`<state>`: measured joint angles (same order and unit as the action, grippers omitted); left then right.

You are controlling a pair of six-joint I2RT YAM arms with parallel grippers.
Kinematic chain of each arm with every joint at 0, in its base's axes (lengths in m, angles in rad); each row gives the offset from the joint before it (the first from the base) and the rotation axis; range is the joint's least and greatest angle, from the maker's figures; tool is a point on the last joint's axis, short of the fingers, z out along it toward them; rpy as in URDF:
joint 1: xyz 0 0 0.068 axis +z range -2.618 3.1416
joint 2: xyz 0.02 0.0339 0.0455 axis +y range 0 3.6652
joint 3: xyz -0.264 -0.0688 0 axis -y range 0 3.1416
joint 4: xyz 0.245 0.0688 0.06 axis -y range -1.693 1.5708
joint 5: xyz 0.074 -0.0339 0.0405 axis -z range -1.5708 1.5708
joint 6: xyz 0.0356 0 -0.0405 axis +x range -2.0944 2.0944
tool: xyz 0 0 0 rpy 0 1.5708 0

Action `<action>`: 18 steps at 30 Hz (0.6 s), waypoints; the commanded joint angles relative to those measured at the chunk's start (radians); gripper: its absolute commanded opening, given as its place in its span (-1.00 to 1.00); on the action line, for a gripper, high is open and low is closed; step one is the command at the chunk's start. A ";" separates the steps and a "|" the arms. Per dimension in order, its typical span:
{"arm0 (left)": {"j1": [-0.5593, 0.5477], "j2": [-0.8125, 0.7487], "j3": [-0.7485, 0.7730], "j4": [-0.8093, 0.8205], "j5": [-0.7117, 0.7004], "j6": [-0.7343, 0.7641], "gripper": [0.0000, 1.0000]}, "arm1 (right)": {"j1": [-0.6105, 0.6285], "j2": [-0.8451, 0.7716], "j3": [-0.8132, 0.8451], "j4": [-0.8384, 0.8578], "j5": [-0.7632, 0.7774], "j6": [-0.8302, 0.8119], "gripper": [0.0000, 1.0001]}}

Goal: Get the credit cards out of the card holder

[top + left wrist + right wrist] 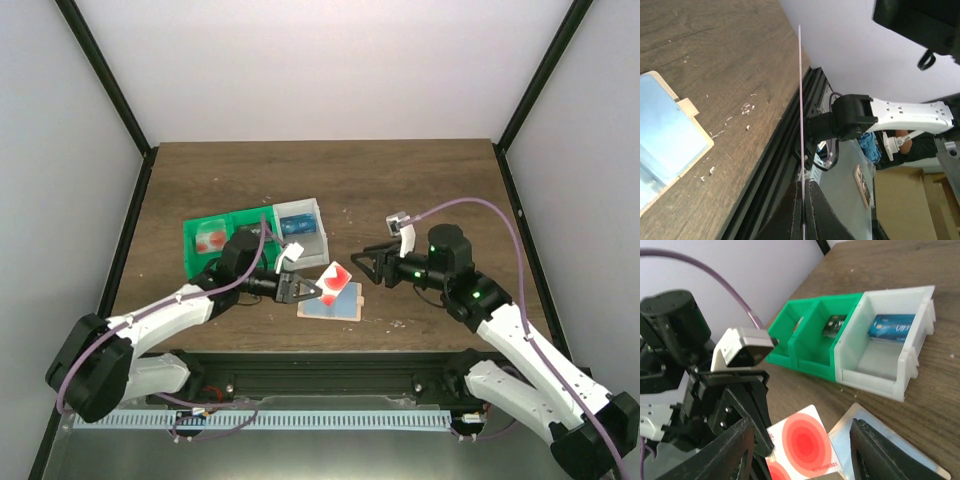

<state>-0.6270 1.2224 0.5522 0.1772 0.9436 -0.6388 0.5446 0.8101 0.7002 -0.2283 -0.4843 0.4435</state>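
My left gripper [303, 290] is shut on the pale card with red circles [335, 277] and holds it tilted well above the tan card holder [332, 305], which lies open on the table. In the left wrist view the card [800, 100] shows edge-on between the shut fingers [812, 212], with the holder [665, 145] at the left. My right gripper [362, 262] is open and empty, just right of the card. In its wrist view the card [802, 445] sits between its spread fingers [732, 450], over the holder [841, 439]. The blue card [891, 327] lies in the white box.
A green compartment tray [215, 240] and a translucent white box [300, 228] stand side by side behind the holder. One green compartment [805, 325] holds a dark card [834, 325]. The table's front rail [775, 165] runs close below the holder.
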 commanded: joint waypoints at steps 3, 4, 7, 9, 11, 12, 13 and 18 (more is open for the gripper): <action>0.000 -0.043 0.004 -0.064 0.064 0.061 -1.00 | -0.009 0.051 0.044 -0.071 -0.141 -0.064 0.13; -0.002 -0.048 0.005 -0.064 0.071 0.061 -1.00 | -0.009 0.060 0.040 -0.063 -0.148 -0.061 0.12; -0.006 -0.070 0.009 -0.068 0.079 0.062 -1.00 | -0.009 0.067 0.015 -0.020 -0.189 -0.046 0.09; -0.007 -0.082 0.009 -0.071 0.079 0.065 -1.00 | -0.009 0.077 0.012 -0.015 -0.197 -0.044 0.06; -0.009 -0.092 0.007 -0.068 0.078 0.064 -1.00 | -0.008 0.098 0.012 -0.013 -0.214 -0.047 0.04; -0.010 -0.096 0.007 -0.065 0.079 0.064 -1.00 | -0.009 0.110 0.010 -0.014 -0.220 -0.049 0.03; -0.012 -0.098 0.006 -0.063 0.079 0.064 -1.00 | -0.009 0.121 0.006 -0.014 -0.222 -0.049 0.02; -0.019 -0.091 0.012 -0.060 0.083 0.066 -1.00 | -0.009 0.129 -0.023 0.018 -0.244 -0.037 -0.06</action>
<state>-0.6380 1.1374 0.5522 0.1097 1.0069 -0.5957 0.5442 0.9459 0.6952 -0.2474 -0.6807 0.4049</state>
